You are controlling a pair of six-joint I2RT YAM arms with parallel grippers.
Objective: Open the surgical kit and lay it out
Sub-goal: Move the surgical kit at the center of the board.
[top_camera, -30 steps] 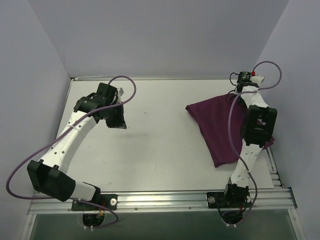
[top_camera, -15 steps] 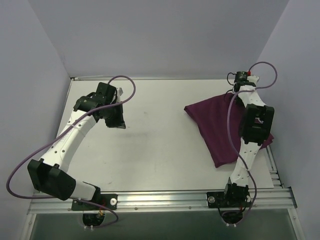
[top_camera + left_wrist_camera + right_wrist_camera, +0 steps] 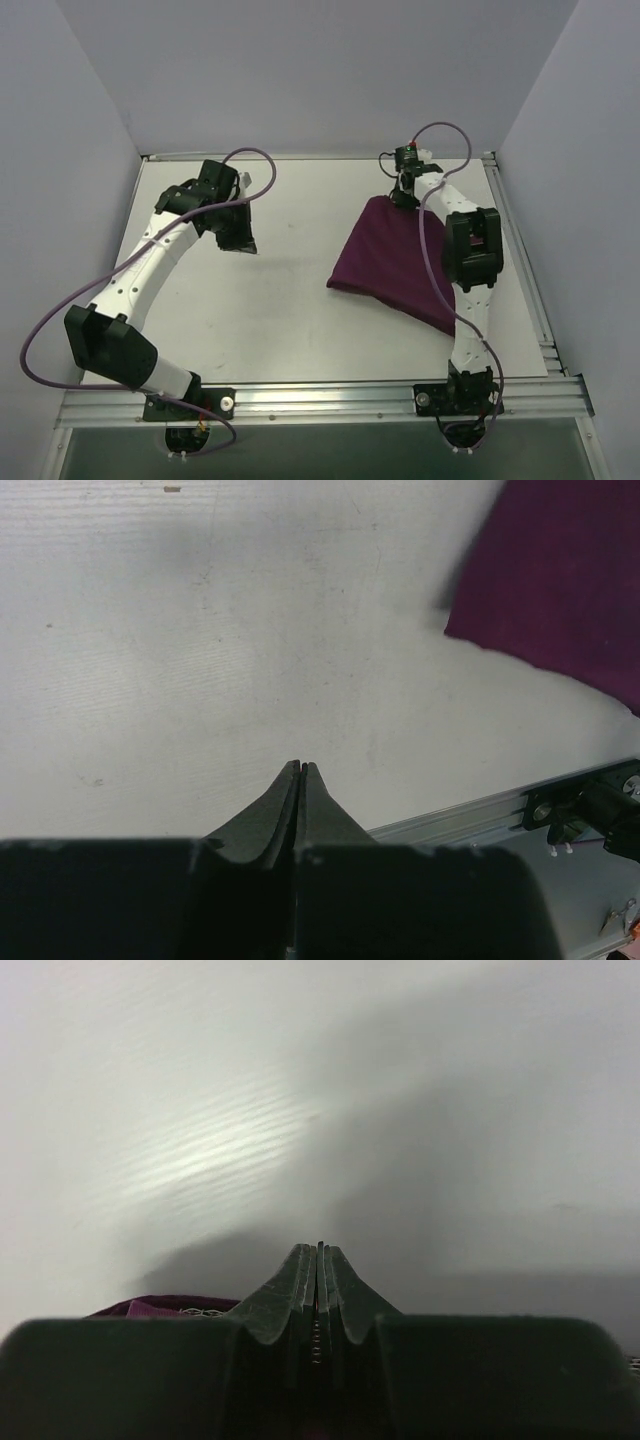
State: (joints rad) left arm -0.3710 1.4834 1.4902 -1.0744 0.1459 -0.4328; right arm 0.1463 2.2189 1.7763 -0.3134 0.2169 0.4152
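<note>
Purple cloth wrap point(image 3: 390, 265) lies on the right half of the bench point(image 3: 300, 310), spread in a rough triangle whose narrow tip points toward the far edge and whose broad side faces the near edge. Starting at the left, the left arm curves up from the near-left corner toward the far-left corner, and the left gripper point(image 3: 245, 246) hangs over bare tabletop there with its fingers pressed flat together and nothing between them. It is well apart from the cloth, with open bench between the two. In the left wrist view the closed fingertips point(image 3: 301, 768) point at empty surface, while a corner of the cloth point(image 3: 560, 570) shows far beyond them, and the near-edge rail point(image 3: 470, 815) runs below it. Moving right, the cloth's left corner reaches about the middle of the bench. Its right side passes beneath the right arm, which rises from the near-right corner. The right gripper point(image 3: 396, 198) sits at the cloth's narrow far tip, close to the far edge. Its fingers point(image 3: 319, 1251) are closed tight, apparently pinching that tip, and a sliver of purple point(image 3: 150, 1307) shows just under them.
</note>
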